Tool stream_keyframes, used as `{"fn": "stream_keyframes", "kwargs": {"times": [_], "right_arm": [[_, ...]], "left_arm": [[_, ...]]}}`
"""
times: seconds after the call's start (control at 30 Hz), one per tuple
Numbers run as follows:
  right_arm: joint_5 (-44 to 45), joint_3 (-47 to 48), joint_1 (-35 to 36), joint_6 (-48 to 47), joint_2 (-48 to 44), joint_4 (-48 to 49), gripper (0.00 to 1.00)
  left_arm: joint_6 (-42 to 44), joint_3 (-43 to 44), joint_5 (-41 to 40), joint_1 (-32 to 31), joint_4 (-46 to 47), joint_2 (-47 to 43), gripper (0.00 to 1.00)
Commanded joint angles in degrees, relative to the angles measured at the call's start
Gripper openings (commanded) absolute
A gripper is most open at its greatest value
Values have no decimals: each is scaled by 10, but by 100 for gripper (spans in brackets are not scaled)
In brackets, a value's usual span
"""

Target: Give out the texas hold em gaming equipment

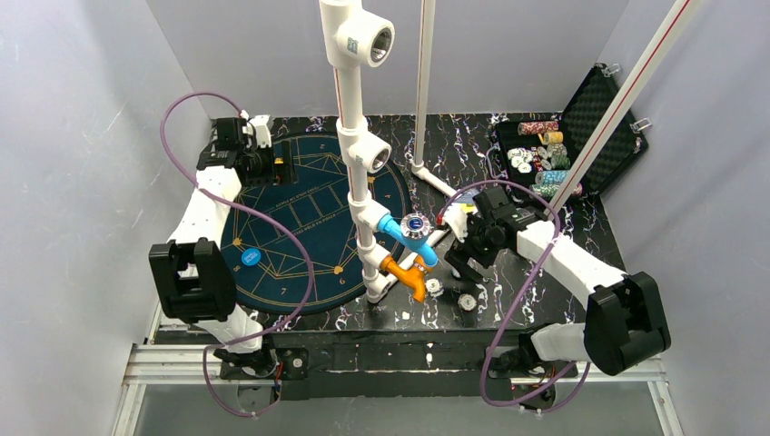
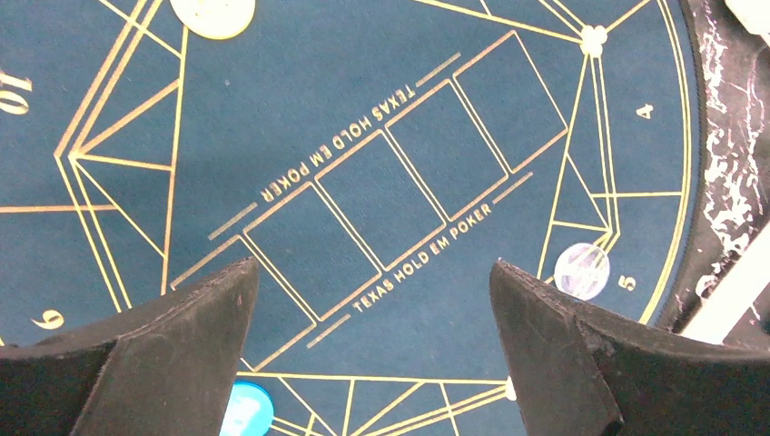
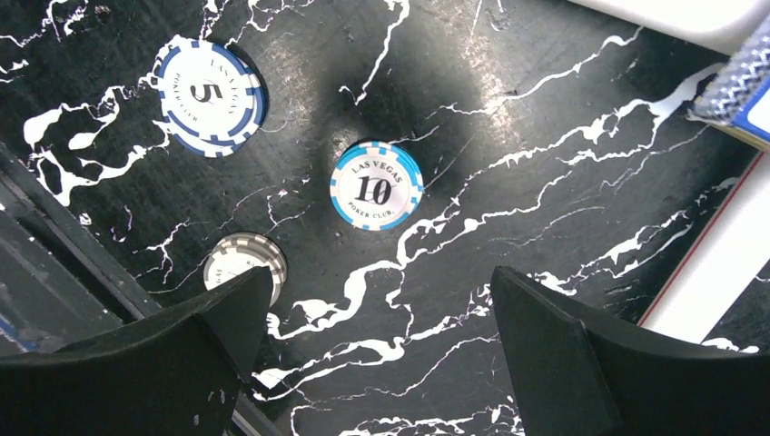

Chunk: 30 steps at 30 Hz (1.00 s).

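Light-blue chip flat, face up; navy-edged chip near, apart.

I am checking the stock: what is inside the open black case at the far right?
The case holds rows of poker chips in several colours, some standing on edge. Whatever lies beneath them is covered.

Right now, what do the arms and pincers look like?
The left arm and right arm match: white links, boxy black joint housings. A purple cable loops along each. The left pincer and right pincer each have two matte black wedge-shaped fingers. No markings that I can make out.
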Motion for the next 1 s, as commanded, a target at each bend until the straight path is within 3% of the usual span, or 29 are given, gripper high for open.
{"fn": "stream_keyframes", "kwargs": {"times": [0.0, 0.27, 0.67, 0.97], "right_arm": [[38, -16, 26, -2, -7, 36, 100], [65, -40, 60, 9, 19, 91, 100], [84, -62, 66, 14, 72, 148, 87], [86, -71, 66, -5, 88, 133, 62]], "left_arm": [[-46, -44, 29, -2, 16, -63, 98], [-47, -72, 23, -3, 20, -83, 98], [-37, -77, 24, -2, 14, -70, 98], [-30, -74, -13, -2, 13, -62, 98]]}}
